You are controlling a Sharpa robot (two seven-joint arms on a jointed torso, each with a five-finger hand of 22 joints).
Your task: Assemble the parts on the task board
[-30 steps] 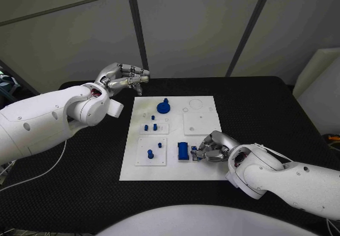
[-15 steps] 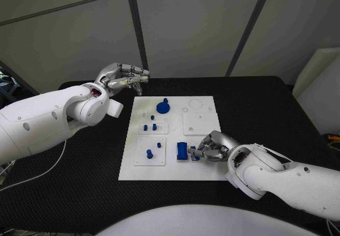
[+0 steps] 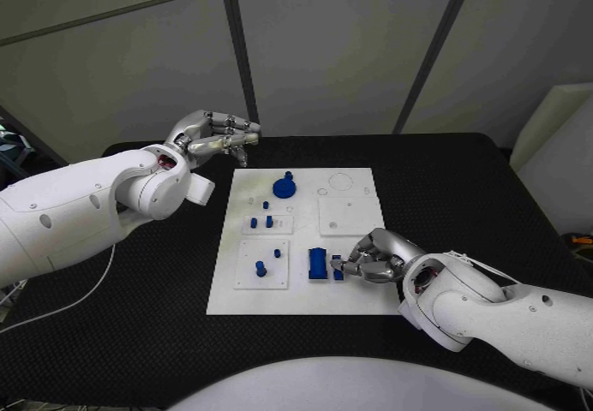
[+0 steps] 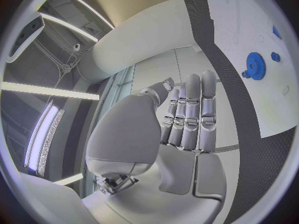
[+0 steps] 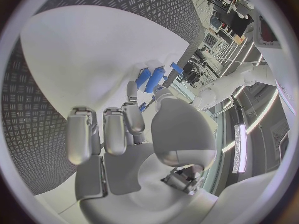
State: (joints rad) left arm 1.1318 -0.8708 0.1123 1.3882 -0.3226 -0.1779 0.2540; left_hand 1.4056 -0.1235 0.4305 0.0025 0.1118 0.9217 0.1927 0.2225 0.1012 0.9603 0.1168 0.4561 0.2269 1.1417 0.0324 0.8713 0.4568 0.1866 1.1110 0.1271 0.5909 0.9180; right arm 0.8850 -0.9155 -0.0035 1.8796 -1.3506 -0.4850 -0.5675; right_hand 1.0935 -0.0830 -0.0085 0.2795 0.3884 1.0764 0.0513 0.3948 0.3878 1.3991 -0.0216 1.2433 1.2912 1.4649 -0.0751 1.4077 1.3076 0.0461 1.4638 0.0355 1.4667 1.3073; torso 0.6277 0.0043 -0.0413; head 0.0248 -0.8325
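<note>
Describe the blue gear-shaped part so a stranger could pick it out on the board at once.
Start at the white task board in the middle of the black table and go to its far edge, left of centre. The blue gear lies there: a round, toothed disc with a knob on top, wider than the small blue pegs nearer the robot.

Your left arm comes in from the left of the head view, its left hand raised in the upper left with fingers curled in, holding nothing. Your right arm enters from the lower right; its right hand sits low, just right of centre, fingers bent forward and down.
</note>
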